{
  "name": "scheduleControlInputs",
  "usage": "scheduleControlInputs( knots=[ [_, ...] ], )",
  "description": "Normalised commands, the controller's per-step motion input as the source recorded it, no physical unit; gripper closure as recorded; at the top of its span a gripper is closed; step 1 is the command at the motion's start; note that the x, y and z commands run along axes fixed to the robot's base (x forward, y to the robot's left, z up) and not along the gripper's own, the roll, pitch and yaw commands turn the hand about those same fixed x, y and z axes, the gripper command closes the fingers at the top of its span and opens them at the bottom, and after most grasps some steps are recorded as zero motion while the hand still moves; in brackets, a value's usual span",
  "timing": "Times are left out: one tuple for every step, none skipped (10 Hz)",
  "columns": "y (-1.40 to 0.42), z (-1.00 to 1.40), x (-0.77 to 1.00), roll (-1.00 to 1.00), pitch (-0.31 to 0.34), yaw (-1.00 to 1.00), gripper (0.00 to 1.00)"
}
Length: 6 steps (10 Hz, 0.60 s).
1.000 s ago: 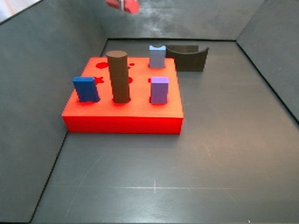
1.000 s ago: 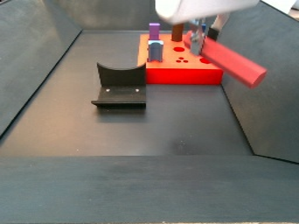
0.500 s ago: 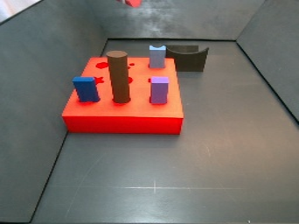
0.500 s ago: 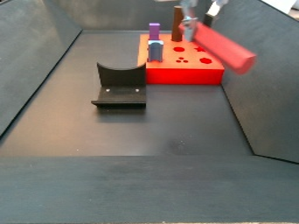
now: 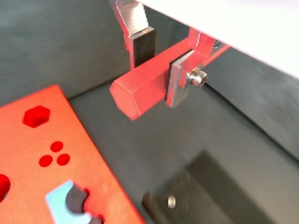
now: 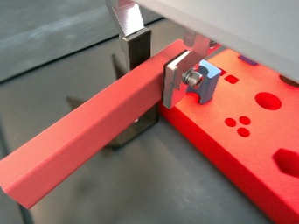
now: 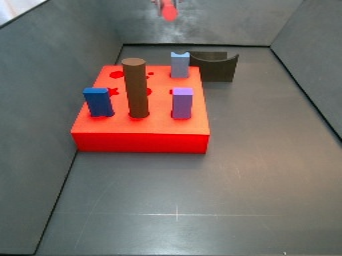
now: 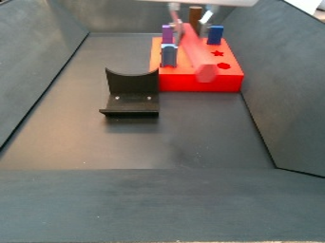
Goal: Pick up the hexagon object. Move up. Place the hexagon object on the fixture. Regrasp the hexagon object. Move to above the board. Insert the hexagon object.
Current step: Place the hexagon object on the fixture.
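Gripper clamped across the hexagon object, silver fingers pinching the salmon-red rod near one end, long body jutting out sideways in one wrist view. Held aloft over the far part of the workspace, with only a red scrap of rod visible at the upper edge of a side view. Gripped crosswise, probably so the rod can be swung over the board and turned end-down toward a matching hole.

Left to right in a side view: fixture standing alone on the dark floor, U-shaped notch empty, well apart from the rod; then the board, bright red, pegs upright at its far side, rod hanging above it. Blue, brown and purple pegs standing apart on the slab, leaving the hexagonal hole clear. Hexagonal hole open in a wrist view, likely the target. Insertion not yet done.
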Motion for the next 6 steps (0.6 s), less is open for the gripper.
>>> scheduleControlInputs(
  knots=[
    [-0.18, -0.16, 1.00, 0.18, -0.018, -0.85, 1.00],
    [-0.17, -0.15, 1.00, 0.17, 0.001, -0.62, 1.00],
    [-0.15, -0.14, 1.00, 0.16, 0.027, -0.36, 1.00],
    [-0.14, -0.14, 1.00, 0.16, 0.035, -0.27, 1.00],
    [-0.13, -0.13, 1.00, 0.15, 0.044, -0.15, 1.00],
    [-0.12, -0.12, 1.00, 0.14, 0.054, -0.10, 1.00]
  ],
)
